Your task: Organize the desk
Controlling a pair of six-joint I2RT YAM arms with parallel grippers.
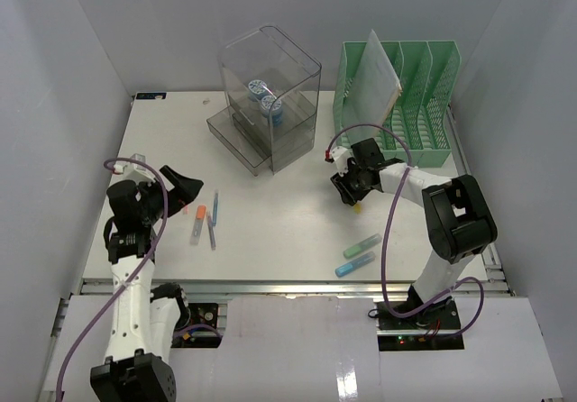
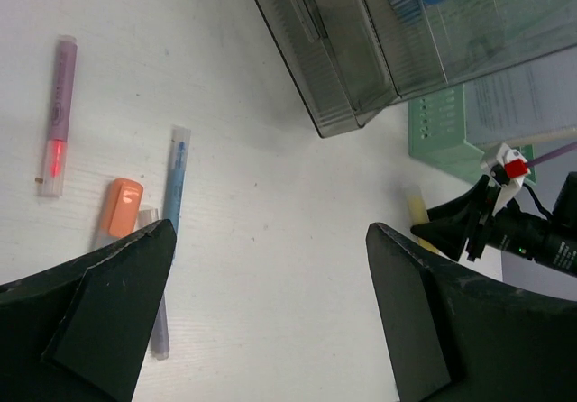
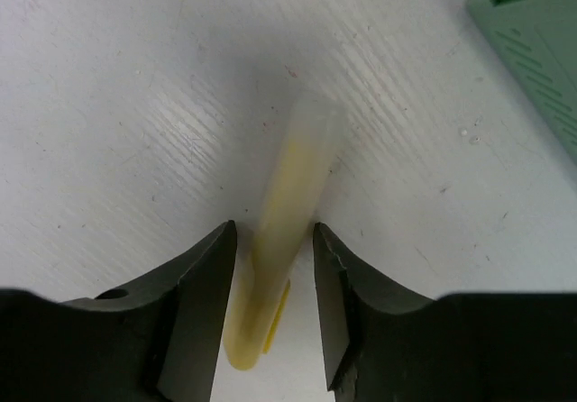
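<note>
The white desk has loose pens on it. My right gripper is low on the desk, and its open jaws straddle a pale yellow highlighter with a small gap on each side. My left gripper is open and empty above the desk's left part. Beside its left finger lie an orange-capped marker, a blue pen and a purple pen. This pen cluster lies just right of the left gripper in the top view.
A clear plastic drawer box holding blue tape rolls stands at the back centre. A green file rack with a paper pad stands back right. A green highlighter and a blue one lie near the front rail.
</note>
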